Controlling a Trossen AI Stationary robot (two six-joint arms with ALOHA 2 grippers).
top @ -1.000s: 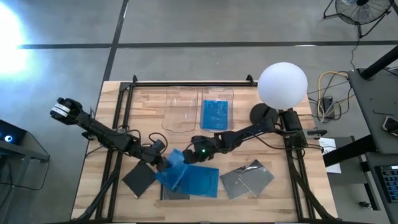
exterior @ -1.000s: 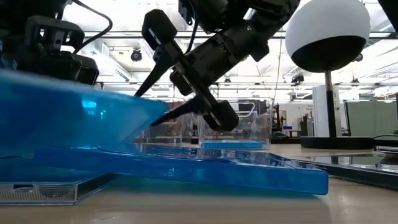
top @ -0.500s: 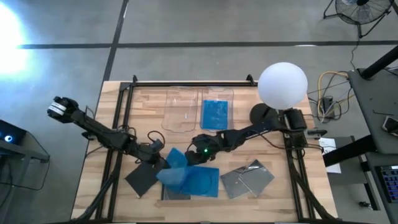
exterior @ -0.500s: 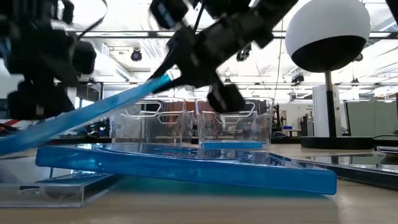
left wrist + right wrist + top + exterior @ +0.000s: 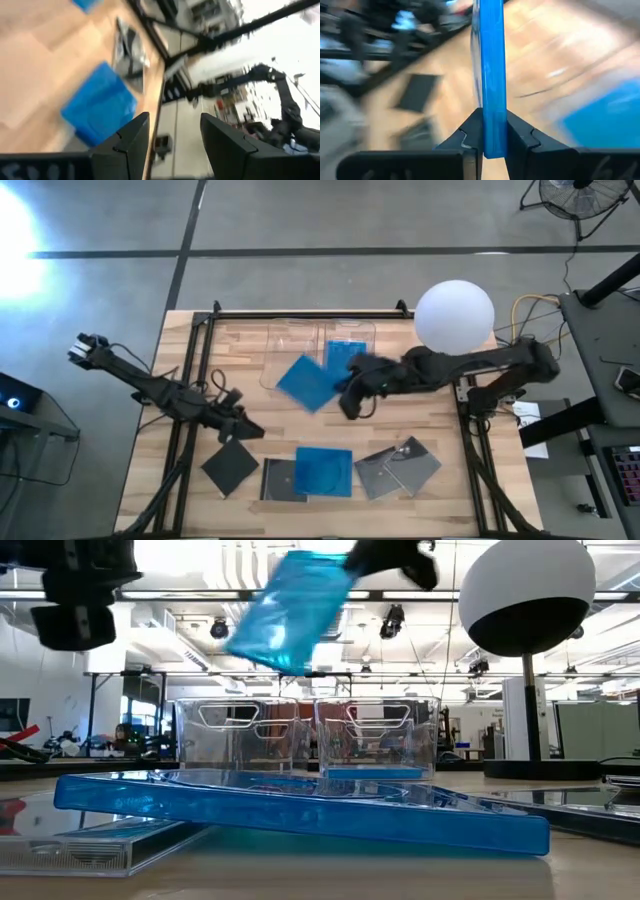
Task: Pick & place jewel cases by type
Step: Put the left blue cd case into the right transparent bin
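Observation:
My right gripper (image 5: 345, 390) is shut on a translucent blue jewel case (image 5: 307, 382) and carries it in the air in front of the two clear bins; the low view shows this case (image 5: 290, 610) high above the table. My left gripper (image 5: 243, 430) is open over the table's left part and holds nothing. A second blue case (image 5: 323, 470) lies flat near the near edge, partly on a dark case (image 5: 278, 478). A black case (image 5: 232, 470) lies to the left, and two grey cases (image 5: 400, 465) to the right. A third blue case (image 5: 349, 360) lies in the right bin. My right gripper pinches the blue case between its two fingers at the edge nearest the arm (image 5: 492, 135); the wrist view shows the case edge-on between them. The fingers come slanting down from the table's right. The case is lifted clear and tilted, reaching out beyond the fingertips.
The left clear bin (image 5: 290, 355) stands beside the right bin (image 5: 368, 330) near the far edge. A white globe lamp (image 5: 454, 317) stands on a dark base at the far right. Black frame rails (image 5: 190, 380) run along the table's sides. Bare wood lies between bins and cases.
My right gripper has lifted the blue case off the stack near the near edge, up and toward the bins, its arm swinging out to the right. The case, earlier tilted with one end low, now hangs clear. My left gripper has risen well up from the table.

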